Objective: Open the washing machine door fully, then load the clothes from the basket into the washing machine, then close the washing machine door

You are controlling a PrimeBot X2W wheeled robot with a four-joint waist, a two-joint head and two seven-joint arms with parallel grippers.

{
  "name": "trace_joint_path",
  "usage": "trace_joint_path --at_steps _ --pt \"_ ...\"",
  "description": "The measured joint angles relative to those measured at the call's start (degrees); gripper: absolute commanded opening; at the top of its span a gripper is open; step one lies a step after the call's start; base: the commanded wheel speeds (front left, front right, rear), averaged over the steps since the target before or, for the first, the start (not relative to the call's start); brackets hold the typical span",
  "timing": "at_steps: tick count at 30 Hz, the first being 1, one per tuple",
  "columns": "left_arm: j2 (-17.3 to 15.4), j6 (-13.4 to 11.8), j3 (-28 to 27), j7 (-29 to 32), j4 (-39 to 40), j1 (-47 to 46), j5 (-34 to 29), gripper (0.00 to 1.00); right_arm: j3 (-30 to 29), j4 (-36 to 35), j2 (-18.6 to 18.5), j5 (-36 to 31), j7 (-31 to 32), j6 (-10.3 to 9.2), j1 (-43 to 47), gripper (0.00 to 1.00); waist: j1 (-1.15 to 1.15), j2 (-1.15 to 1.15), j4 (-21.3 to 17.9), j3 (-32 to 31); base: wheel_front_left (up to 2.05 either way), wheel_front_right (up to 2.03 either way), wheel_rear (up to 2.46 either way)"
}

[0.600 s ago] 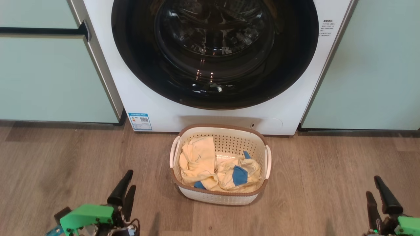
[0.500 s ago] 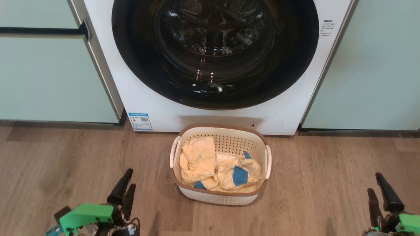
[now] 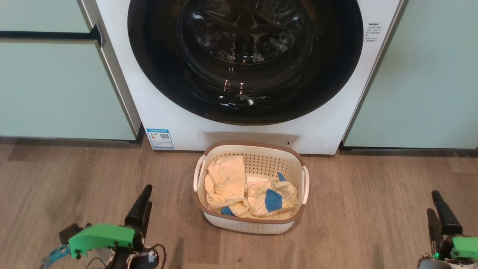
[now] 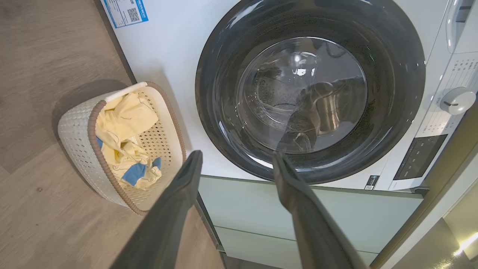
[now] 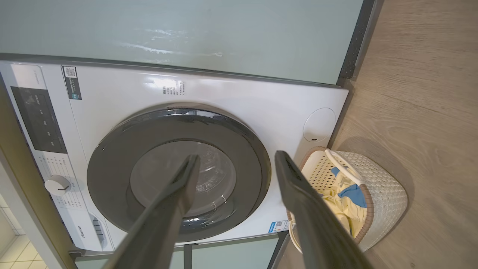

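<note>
Basket [image 3: 248, 224] holding yellow-blue clothes [image 3: 227, 183], washing machine door [image 3: 244, 59] closed, left tool [image 4: 236, 155] and right tool [image 5: 237, 155] apart, empty

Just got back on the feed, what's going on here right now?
Nothing is being handled yet. The door of the washer is shut. The clothes lie in the basket, which stands on the floor right in front of it. The left hand and the right hand are open and empty, low on either side of the basket and clear of it. Opening the door has not begun.
</note>
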State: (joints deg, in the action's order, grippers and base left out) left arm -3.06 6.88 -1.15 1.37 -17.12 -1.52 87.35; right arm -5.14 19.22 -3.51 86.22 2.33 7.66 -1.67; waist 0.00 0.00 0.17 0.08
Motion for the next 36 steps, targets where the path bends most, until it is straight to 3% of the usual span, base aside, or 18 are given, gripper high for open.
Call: trace_joint_path --at_steps 15,27,36 --pt "-1.0 -1.0 1.0 -2.7 1.5 -1.2 -22.7 1.00 0.9 2.4 -1.9 -18.1 -3.4 0.00 -2.4 1.00 0.00 0.00 0.0 0.1 0.00 0.00 0.00" --pt "-1.6 -2.0 2.2 -4.5 2.1 -1.3 -36.0 1.00 -0.4 2.0 -2.0 -37.6 -5.5 0.00 -2.7 1.00 0.00 0.00 0.0 0.2 0.00 0.00 0.00" --pt "-3.2 -2.5 3.6 -6.3 1.8 -2.5 -44.3 1.00 -2.2 2.1 -1.8 -48.1 -7.0 0.00 -3.5 1.00 0.00 0.00 0.1 0.1 0.00 0.00 0.00"
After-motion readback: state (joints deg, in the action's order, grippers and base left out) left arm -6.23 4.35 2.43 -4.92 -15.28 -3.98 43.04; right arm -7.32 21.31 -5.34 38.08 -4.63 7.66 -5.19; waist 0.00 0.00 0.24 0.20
